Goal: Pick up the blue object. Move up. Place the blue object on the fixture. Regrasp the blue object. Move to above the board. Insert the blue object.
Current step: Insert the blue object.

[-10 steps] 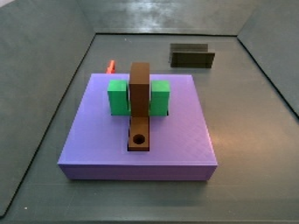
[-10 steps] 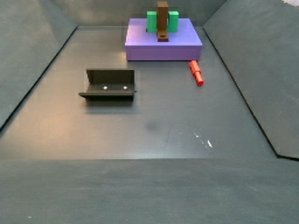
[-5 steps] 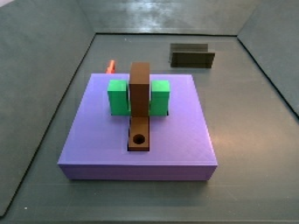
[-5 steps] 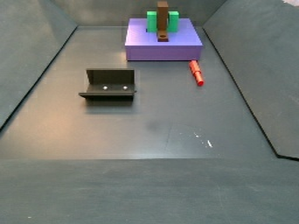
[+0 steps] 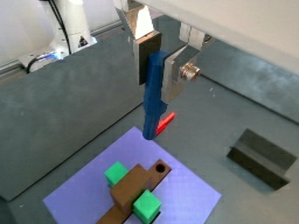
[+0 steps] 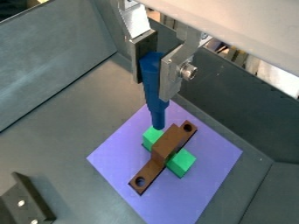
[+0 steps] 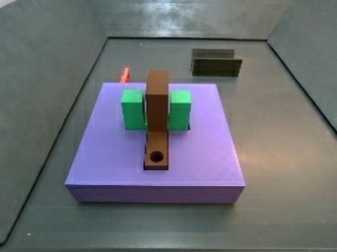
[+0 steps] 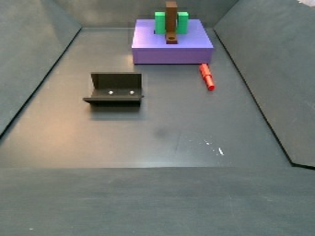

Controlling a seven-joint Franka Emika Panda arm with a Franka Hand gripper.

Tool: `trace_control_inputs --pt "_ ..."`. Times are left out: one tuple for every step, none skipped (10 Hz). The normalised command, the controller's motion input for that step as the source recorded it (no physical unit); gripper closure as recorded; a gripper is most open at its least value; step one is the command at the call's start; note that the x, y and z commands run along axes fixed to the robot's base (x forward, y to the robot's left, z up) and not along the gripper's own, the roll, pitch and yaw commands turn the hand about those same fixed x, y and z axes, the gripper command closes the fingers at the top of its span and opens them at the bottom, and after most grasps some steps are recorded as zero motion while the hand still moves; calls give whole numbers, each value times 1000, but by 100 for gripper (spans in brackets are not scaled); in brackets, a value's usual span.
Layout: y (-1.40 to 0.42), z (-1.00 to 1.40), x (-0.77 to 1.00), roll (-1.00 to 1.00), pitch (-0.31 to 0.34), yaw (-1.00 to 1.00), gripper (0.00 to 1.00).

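The blue object (image 5: pixel 153 94) hangs upright in the gripper (image 5: pixel 163 63), high above the board (image 7: pixel 157 148).

The jaws are closed on its upper end in both wrist views; the side views do not show the gripper. On the board stand a green block (image 7: pixel 133 108) and a brown bar (image 7: pixel 158 118). The fixture (image 8: pixel 113 90) sits well apart on open floor, and the red peg (image 8: pixel 207 76) lies just beside the board's edge. No writing shows.
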Motion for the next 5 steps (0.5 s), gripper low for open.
trace_control_inputs --pt "-729 -380 -9 60 -120 237 100" --pt "-834 -454 -57 111 -164 269 100" --pt "-843 -486 -80 124 -173 269 100" --pt "-823 -486 -74 181 -174 243 100" --pt "-794 -629 -20 216 -150 206 100"
